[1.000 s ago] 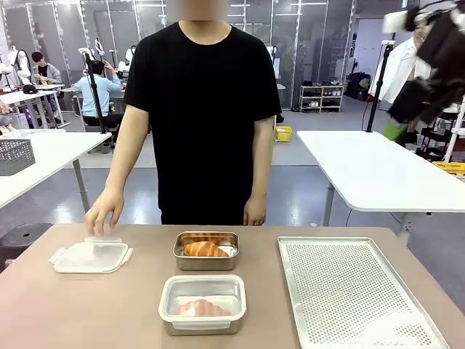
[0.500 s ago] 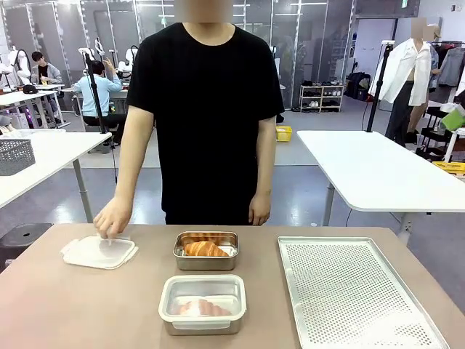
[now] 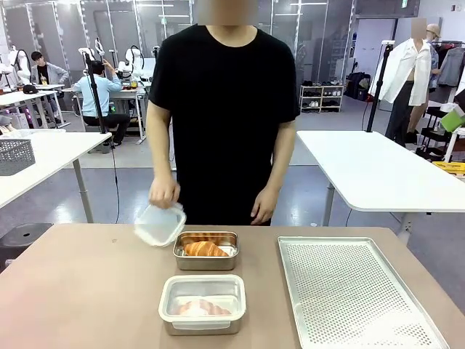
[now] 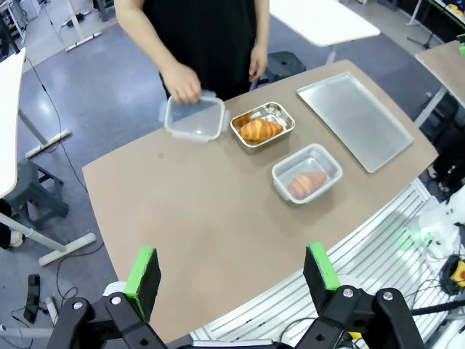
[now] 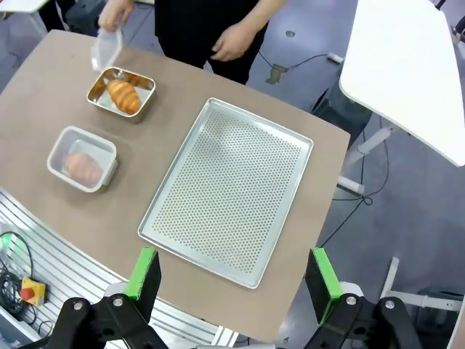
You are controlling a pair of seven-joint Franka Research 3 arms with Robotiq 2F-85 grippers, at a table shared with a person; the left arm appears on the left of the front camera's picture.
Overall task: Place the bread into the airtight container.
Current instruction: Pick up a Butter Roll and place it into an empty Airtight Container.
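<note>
Pinching the clear plastic snap-lock lid (image 3: pixel 159 224) by its rim, the person's hand (image 3: pixel 164 193) now carries it tilted in the air, just beside the far-left corner of the open stainless-steel rectangular container (image 3: pixel 206 251); a second ago that lid lay flat on the brown table (image 3: pixel 80 298), well to the left of this container. A golden croissant (image 3: pixel 205 249) sits inside the steel container, so the bread seems already placed and the lidding step looks under way. Just in front of it stands a second steel container (image 3: pixel 203 303), closed under a clear lid with another croissant inside. To its right lies a perforated metal baking tray (image 3: pixel 356 291).
</note>
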